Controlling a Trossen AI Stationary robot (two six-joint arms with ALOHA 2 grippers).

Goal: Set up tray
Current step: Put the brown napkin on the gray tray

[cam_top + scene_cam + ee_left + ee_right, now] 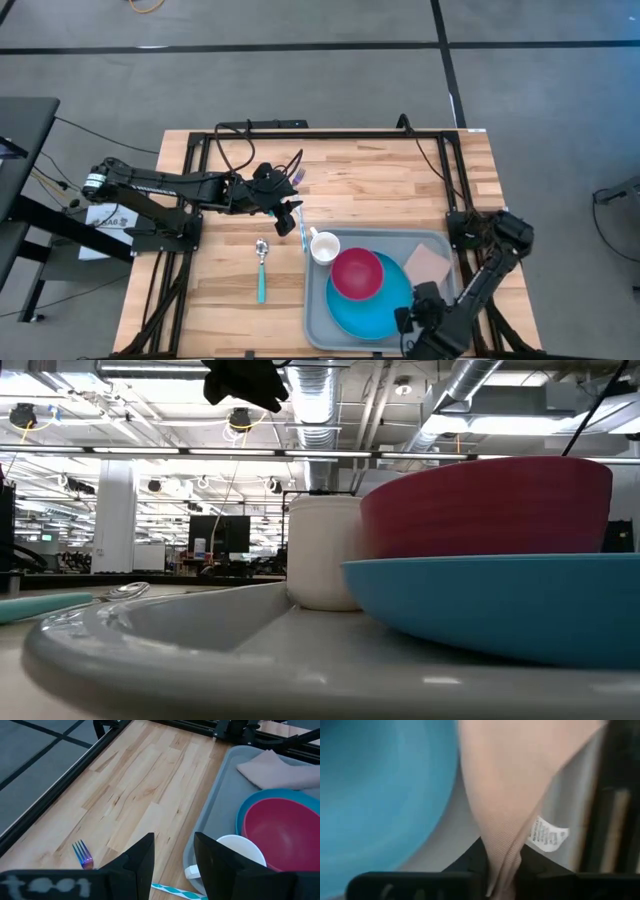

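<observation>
Tray (318,300) sits at the lower right of your high view, carrying the blue plate (385,312), red bowl (357,274), white cup (325,246) and pink cloth (430,262). Your right gripper (502,870) is pinched on that cloth. Left gripper (172,857) hovers partly open above the cup, holding nothing. Spoon (262,268) lies left of the tray, fork (82,854) nearby.

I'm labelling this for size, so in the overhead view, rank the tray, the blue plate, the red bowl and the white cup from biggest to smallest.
1. tray
2. blue plate
3. red bowl
4. white cup
</observation>
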